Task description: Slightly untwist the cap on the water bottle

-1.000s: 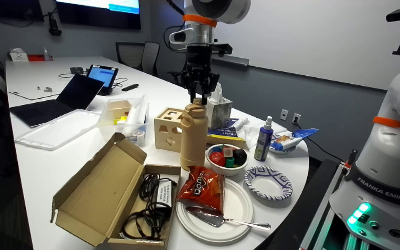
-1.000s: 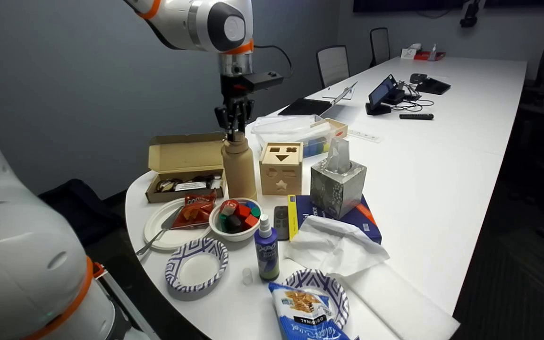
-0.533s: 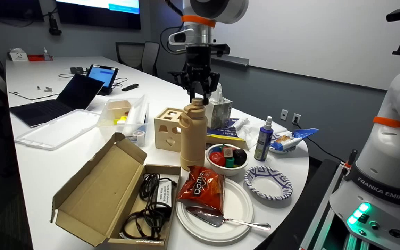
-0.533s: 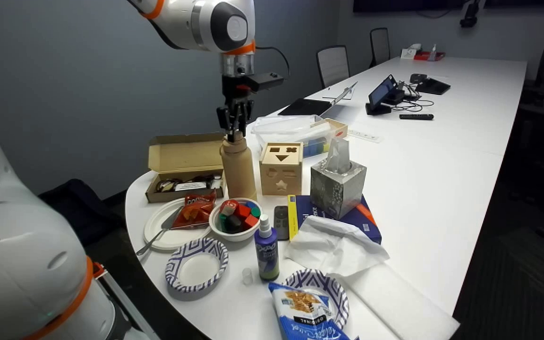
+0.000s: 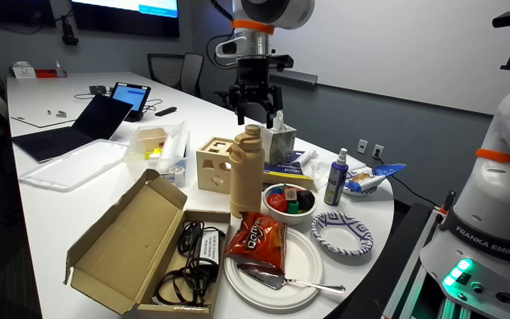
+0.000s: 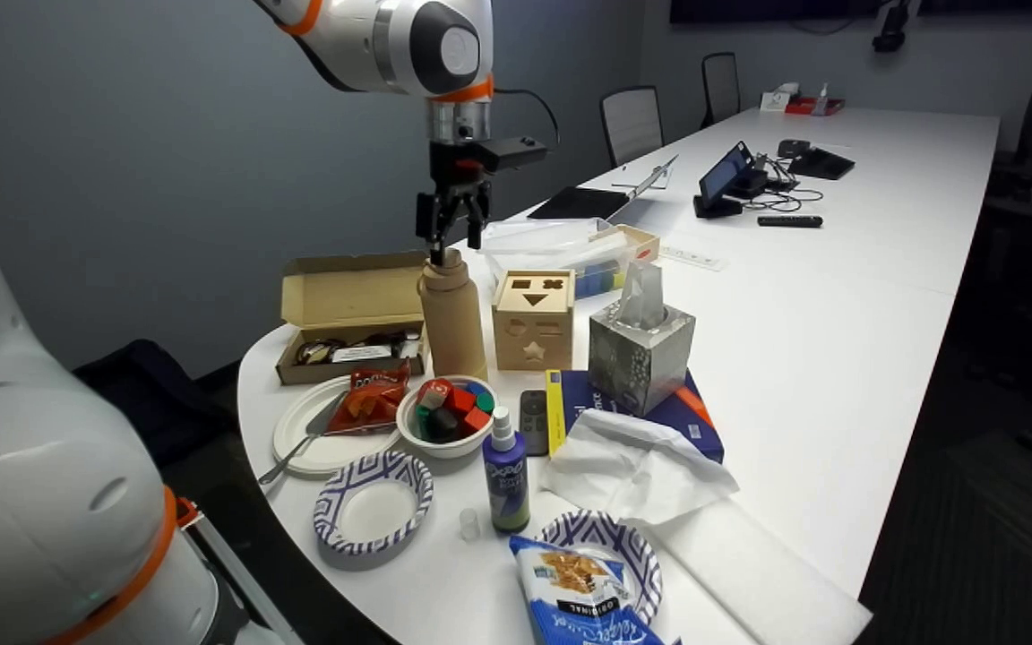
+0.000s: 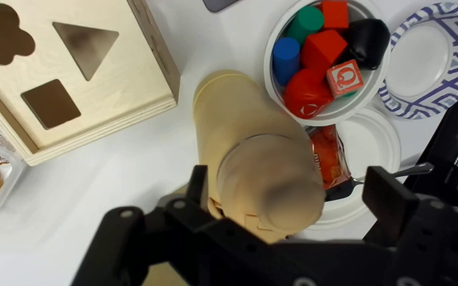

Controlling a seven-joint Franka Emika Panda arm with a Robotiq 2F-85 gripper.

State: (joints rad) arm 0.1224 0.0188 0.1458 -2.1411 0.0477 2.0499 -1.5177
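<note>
End effector (image 5: 255, 124) spread wide just abv cap (image 5: 252, 130) on upright water btl (image 5: 247, 181), w/ wooden box (image 5: 214, 172) beside.

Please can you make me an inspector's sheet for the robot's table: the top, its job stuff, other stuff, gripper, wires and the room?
Surface: white table, crowded at its rounded end.
Job's things: tan bottle upright, cap on top; can't tell if it's loosened.
Clutter: plenty, such as shape box; blocks in a bowl; chips and cake server on a plate; spray; tissue box on a book; snack bag; laptop.
Gripper: open above the cap, holding nothing.
Cables: coiled in a carton; more by the tablet.
Surroundings: whiteboard, chairs, lit screen.
</note>
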